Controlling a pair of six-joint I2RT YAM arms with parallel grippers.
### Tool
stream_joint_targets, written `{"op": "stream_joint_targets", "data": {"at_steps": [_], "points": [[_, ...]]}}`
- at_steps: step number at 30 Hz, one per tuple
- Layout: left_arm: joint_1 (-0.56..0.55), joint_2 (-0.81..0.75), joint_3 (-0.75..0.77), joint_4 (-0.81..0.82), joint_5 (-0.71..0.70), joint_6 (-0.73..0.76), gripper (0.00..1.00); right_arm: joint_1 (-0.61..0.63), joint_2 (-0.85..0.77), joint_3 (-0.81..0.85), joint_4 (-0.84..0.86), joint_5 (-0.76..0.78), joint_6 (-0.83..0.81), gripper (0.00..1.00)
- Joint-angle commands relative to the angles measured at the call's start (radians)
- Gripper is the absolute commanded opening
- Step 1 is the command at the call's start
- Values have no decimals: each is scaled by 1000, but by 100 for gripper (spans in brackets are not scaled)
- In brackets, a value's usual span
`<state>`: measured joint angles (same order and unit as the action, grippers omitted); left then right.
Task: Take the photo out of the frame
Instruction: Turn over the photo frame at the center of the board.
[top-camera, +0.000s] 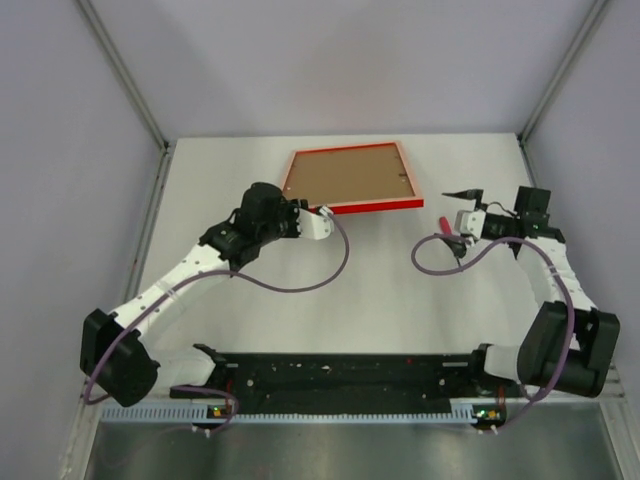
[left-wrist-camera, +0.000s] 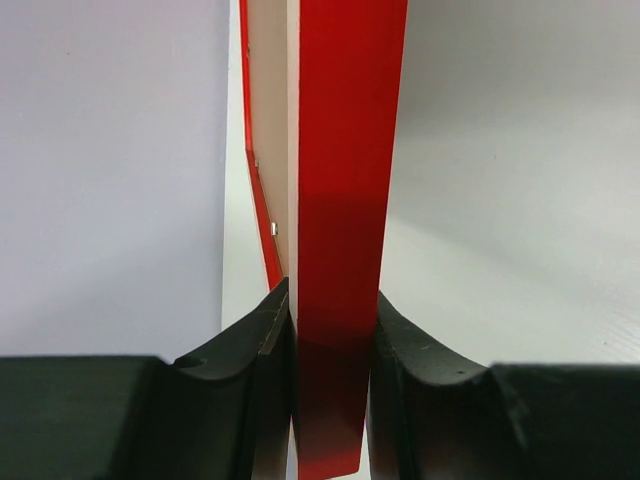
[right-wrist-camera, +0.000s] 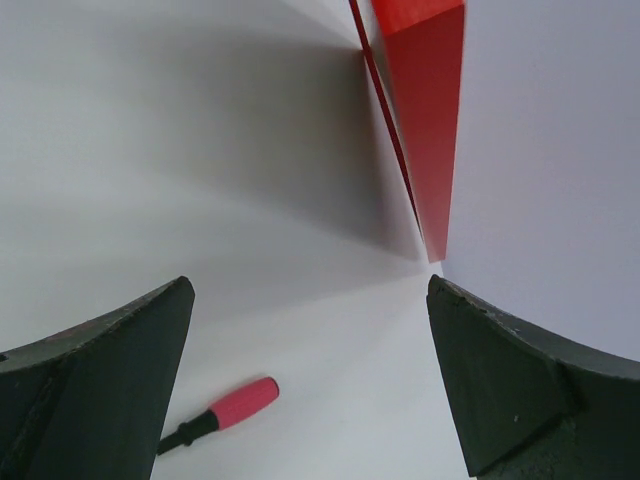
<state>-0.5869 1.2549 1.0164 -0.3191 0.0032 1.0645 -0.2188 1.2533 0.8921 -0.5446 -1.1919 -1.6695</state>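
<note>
The red frame (top-camera: 348, 178) sits at the back middle of the table with its brown back facing up. My left gripper (top-camera: 322, 222) is shut on the frame's near red edge (left-wrist-camera: 345, 200), one finger on each face, as the left wrist view (left-wrist-camera: 333, 340) shows. The frame (right-wrist-camera: 425, 120) casts a broad shadow and looks tilted up off the table. The photo is hidden. My right gripper (top-camera: 462, 218) hovers right of the frame, open and empty (right-wrist-camera: 310, 380).
A small tool with a red handle (right-wrist-camera: 235, 405) and black shaft lies on the table under the right gripper (top-camera: 443, 222). Grey walls close in the table on the left, back and right.
</note>
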Motion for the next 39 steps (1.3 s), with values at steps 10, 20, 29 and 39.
{"op": "stream_joint_targets", "data": {"at_steps": [10, 20, 29, 39], "points": [[2, -29, 103, -74, 139, -136, 0, 41, 337, -84, 1498, -195, 1058, 99], [2, -37, 91, -78, 132, -136, 0, 165, 646, 76, 2226, -232, 1651, 93], [2, -40, 86, -86, 123, -146, 0, 294, 721, 137, 2263, -186, 1703, 74], [4, -14, 154, -104, 107, -167, 0, 302, 692, 117, 2266, -167, 1917, 17]]}}
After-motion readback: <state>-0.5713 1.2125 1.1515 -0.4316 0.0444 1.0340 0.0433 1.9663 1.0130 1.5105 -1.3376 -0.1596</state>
